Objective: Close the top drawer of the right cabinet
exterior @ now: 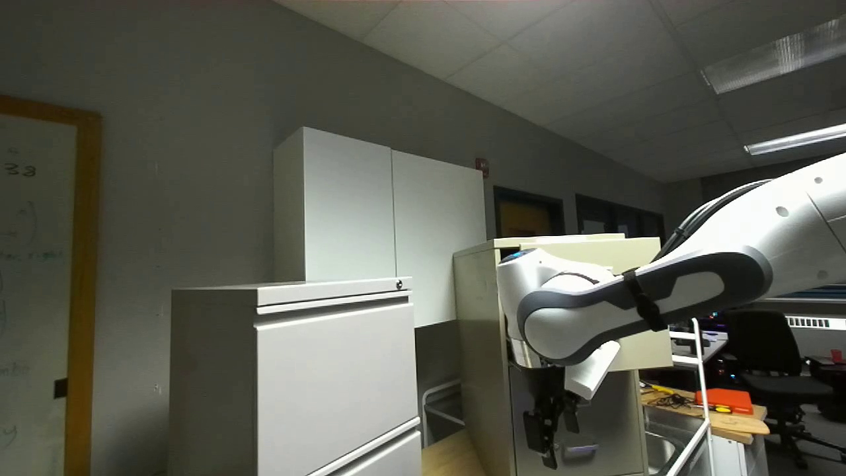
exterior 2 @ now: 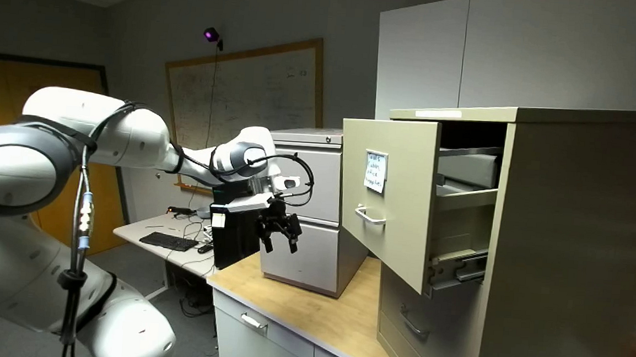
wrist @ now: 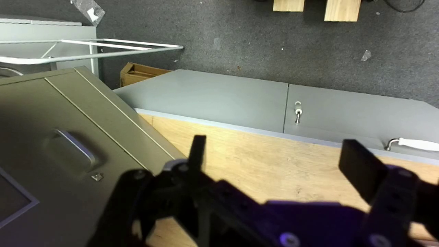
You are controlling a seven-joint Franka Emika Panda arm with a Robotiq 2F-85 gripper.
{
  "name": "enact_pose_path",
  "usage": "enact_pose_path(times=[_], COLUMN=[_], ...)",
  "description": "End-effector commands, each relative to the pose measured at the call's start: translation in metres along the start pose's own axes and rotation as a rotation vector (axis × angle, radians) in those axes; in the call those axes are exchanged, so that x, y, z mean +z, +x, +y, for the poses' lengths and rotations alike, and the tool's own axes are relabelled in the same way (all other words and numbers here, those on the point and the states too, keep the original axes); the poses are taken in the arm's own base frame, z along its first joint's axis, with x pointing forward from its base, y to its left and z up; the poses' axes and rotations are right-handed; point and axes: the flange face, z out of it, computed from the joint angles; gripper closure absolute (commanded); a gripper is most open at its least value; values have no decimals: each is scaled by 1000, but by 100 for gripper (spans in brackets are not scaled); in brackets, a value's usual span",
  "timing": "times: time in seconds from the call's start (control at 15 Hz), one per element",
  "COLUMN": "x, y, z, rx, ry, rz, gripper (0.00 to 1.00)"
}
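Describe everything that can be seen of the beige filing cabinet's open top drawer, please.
The top drawer is beige, flat-fronted and apparently metal, with a pale bar handle below a handwritten label. It juts, level and open, from the beige filing cabinet, exposing a metal slide and a grey boxlike object inside. The gripper is apart from it.

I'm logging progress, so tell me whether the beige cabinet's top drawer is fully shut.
No, in an exterior view the top drawer juts out from the beige cabinet, its metal slide exposed.

We see the top drawer (exterior: pixel 642 348) partly hidden in an exterior view. Our wrist view blurs the gripper (wrist: pixel 273 143).
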Motion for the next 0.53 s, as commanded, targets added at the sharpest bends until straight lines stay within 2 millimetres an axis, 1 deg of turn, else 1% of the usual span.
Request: enact_pose_path(times=[0.0, 0.4, 0.47], x=[-1, -1, -4], y=[0, 0, 0], z=[0, 0, -1], rx=[0, 35, 46], ry=[0, -18, -25], rz=[-1, 14, 27], gripper=[0, 0, 0])
